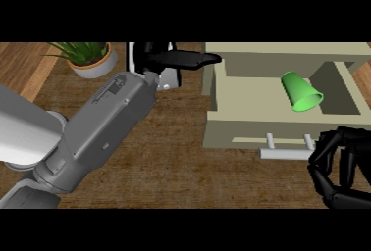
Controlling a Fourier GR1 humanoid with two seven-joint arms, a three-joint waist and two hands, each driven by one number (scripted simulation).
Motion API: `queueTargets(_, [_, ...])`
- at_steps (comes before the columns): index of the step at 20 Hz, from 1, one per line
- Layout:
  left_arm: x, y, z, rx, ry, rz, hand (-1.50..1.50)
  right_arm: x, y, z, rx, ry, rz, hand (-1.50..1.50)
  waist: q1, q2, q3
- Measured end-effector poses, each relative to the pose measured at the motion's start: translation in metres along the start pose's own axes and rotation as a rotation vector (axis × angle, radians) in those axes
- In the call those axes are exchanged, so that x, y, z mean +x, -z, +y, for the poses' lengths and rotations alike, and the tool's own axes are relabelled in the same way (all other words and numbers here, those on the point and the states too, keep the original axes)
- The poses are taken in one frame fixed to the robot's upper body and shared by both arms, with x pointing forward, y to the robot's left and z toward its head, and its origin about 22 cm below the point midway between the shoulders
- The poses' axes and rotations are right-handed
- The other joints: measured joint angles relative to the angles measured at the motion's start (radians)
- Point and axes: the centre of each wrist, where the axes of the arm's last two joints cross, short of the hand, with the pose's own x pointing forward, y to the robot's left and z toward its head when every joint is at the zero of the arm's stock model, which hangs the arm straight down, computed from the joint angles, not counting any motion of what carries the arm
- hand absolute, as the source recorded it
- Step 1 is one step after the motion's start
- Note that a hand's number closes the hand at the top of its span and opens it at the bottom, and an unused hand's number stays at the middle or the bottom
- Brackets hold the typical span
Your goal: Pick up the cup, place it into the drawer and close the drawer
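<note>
Cup in the open drawer, my hands off it; closing is what I judge remains.

My left hand sits far out beside the drawer's left wall, fingers straight, holding nothing, probably just clear of the work. The green cup lies tipped on its side inside, mouth toward me, leaning at the right wall. My right hand curls empty just beside the grey handle, placed, I think, to push.
</note>
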Motion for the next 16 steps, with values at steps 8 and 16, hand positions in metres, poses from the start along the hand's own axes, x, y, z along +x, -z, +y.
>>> queueTargets(8, [0.012, -0.052, 0.07, 0.075, -0.01, 0.019, -1.5, -0.013, 0.0, 0.006, 0.031, -0.121, 0.096, 1.5, 0.005, 0.003, 0.0])
queueTargets(16, [0.019, -0.105, 0.128, 0.09, -0.031, 0.04, -1.5, -0.036, 0.01, 0.02, 0.136, -0.373, 0.135, 1.5, 0.004, 0.01, 0.0])
